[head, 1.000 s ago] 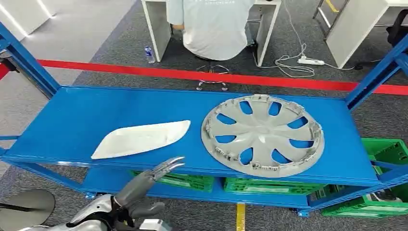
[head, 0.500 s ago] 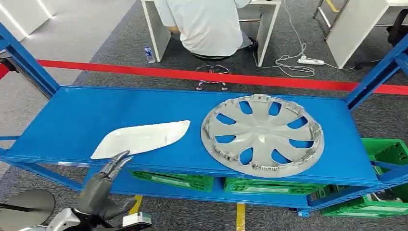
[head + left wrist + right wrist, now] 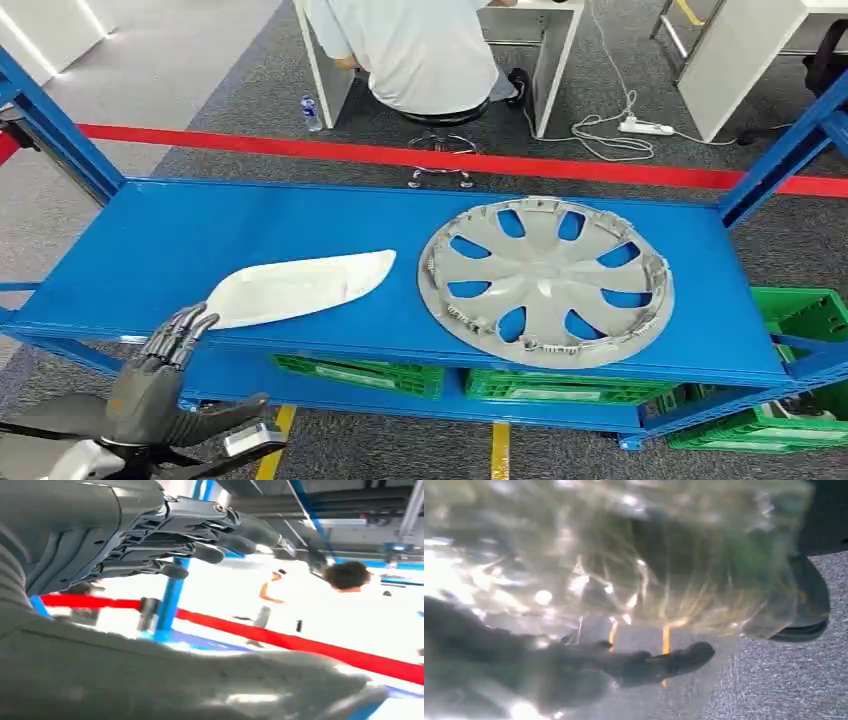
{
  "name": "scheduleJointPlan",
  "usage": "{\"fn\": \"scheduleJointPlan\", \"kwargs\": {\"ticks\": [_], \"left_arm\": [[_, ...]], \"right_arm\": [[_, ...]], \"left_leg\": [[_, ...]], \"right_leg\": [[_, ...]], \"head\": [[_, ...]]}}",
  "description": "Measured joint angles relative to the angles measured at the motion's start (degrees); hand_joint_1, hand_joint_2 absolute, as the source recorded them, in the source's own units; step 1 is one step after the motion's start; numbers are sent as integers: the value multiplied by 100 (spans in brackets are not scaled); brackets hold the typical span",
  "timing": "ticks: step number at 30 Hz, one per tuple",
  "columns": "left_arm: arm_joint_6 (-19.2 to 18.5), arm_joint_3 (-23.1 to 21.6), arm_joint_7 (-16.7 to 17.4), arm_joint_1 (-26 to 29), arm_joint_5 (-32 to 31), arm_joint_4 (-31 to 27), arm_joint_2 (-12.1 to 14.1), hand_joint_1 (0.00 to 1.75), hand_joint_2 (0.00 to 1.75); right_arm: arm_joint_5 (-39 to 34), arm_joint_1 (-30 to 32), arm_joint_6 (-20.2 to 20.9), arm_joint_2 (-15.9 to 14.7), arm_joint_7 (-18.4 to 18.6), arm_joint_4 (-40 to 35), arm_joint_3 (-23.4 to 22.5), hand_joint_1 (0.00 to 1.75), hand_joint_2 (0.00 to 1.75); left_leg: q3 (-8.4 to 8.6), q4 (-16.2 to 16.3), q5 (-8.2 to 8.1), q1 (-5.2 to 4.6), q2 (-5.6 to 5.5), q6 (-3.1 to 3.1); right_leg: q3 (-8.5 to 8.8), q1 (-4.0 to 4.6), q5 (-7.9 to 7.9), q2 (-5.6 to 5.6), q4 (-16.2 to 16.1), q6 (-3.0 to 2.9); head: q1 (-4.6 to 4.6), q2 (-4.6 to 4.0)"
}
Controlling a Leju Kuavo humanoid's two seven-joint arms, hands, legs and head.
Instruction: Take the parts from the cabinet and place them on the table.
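On the blue cabinet's top shelf (image 3: 200,240) lie two parts. A long white curved panel (image 3: 295,288) lies left of centre, and a round grey wheel cover (image 3: 545,280) lies to its right. My left hand (image 3: 165,385) is raised in front of the shelf's front edge, just left of and below the white panel's tip. Its fingers (image 3: 185,325) are straight, the thumb sticks out, and it holds nothing. The left wrist view shows this hand (image 3: 150,535) empty. My right hand (image 3: 574,667) appears blurred behind crinkled clear plastic (image 3: 624,555), with fingers stretched out; I cannot tell whether it grips the plastic.
Green crates (image 3: 560,385) stand on the lower shelf and at the right (image 3: 800,315). Blue uprights (image 3: 60,130) rise at both ends of the cabinet. Beyond a red barrier tape (image 3: 480,160), a person (image 3: 420,50) sits at a white desk.
My left hand has moved left along the shelf front, from below the shelf's middle to just left of the white panel. The seated person has shifted slightly.
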Motion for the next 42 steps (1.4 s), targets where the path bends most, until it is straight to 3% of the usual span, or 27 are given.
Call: {"fn": "scheduleJointPlan", "kwargs": {"ticks": [2, 6, 13, 18, 28, 42], "left_arm": [[0, 15, 202, -78, -139, -2, 172, 0, 175], [0, 181, 246, -395, -30, 81, 474, 0, 175], [-109, 249, 371, -874, 53, 383, 566, 0, 175], [-210, 236, 384, -1079, 187, 625, 553, 0, 175], [-704, 120, 108, -1594, 1496, 1401, 308, 0, 175], [-845, 76, -51, -1760, 1969, 1753, 46, 0, 175]], "right_arm": [[-2, -8, 50, -7, 2, -6, 0, 0, 0], [0, -51, 188, -9, 2, -6, 0, 0, 0], [-2, -144, 313, -9, 2, 7, 26, 0, 0], [-2, -185, 354, -9, 2, 26, 63, 0, 0], [-2, -301, 531, -9, 2, 142, 136, 0, 0], [-2, -335, 584, -9, 2, 245, 203, 0, 0]], "left_leg": [[0, 0, 0, 1, 0, 0], [5, 0, 1, 1, 0, -1], [6, 0, 1, 4, 0, -1], [6, 0, 0, 2, 0, -1], [7, 0, 0, 2, 2, -1], [6, 0, 0, 2, 2, -1]], "right_leg": [[1, 0, 0, -1, 0, 0], [6, 2, 0, -2, 1, -1], [10, 3, 0, 0, 1, -1], [7, 1, 0, 1, 0, 0], [7, 1, 1, 3, 1, 0], [5, 1, 0, 3, 1, 0]], "head": [[-2, 0], [-2, 0], [-2, 0], [-2, 0], [-2, 0], [-2, 0]]}}
